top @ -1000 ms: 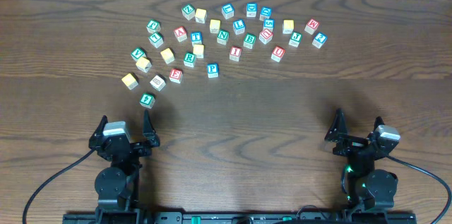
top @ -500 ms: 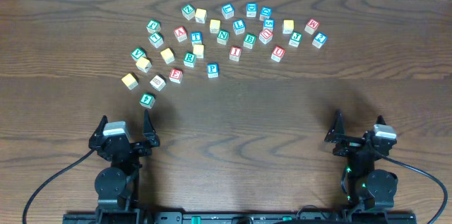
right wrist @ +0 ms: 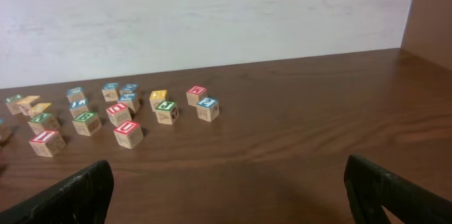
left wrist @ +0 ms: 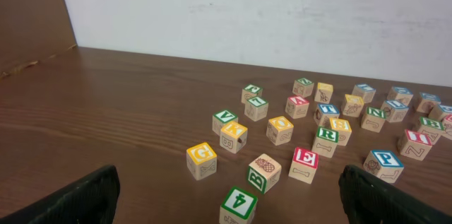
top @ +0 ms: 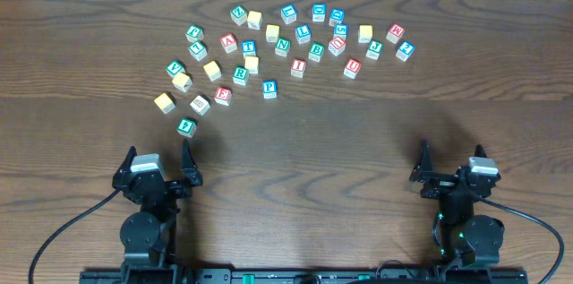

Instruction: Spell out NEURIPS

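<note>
left pincer [top: 159,150]: apart, empty | right pincer [top: 452,148]: apart, empty | cubes [top: 283,46]: scattered on worktop [top: 313,141], well apart from both

black left arm [top: 146,205] and right arm [top: 466,205], pale grey wrist caps [top: 143,165], black cables [top: 67,230], green lights [top: 445,217] at right base.

Cubes N [top: 283,46], E [top: 222,96], U [top: 352,67], R [top: 240,75], I [top: 298,66], P [top: 269,89]; scattered, letters up

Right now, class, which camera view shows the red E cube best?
The left wrist view: the red E cube sits near and large, its letter legible. Overhead shows the cube small, from above. The right wrist view misses it.
</note>
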`<state>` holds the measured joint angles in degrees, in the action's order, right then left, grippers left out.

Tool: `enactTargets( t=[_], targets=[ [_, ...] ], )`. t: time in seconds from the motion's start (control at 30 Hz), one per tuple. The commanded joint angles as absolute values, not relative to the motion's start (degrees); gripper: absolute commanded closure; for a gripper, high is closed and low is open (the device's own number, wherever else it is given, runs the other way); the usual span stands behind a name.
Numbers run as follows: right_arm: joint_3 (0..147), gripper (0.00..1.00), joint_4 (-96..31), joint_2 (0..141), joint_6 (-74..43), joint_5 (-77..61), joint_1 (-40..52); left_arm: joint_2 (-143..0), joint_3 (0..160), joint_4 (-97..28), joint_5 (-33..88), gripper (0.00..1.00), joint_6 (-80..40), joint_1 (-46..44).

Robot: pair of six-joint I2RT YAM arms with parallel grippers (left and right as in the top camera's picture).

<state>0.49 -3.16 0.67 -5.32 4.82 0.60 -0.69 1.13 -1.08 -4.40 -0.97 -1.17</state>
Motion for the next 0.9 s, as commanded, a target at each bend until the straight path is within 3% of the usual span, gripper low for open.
enactTargets(
  t=[0.0,0.87],
  targets=[
    [0.32,0.01,-2.5,0.4,-4.12,3.05,0.84,-0.34,0.86,-3.16,-5.21,0.02,0.21,-0.89],
    [1.41,0.01,-0.84,0.4,-1.96,3.09,0.8,-3.22,2.55,-0.82,-6.42,0.02,0.21,-0.89]
  ],
)
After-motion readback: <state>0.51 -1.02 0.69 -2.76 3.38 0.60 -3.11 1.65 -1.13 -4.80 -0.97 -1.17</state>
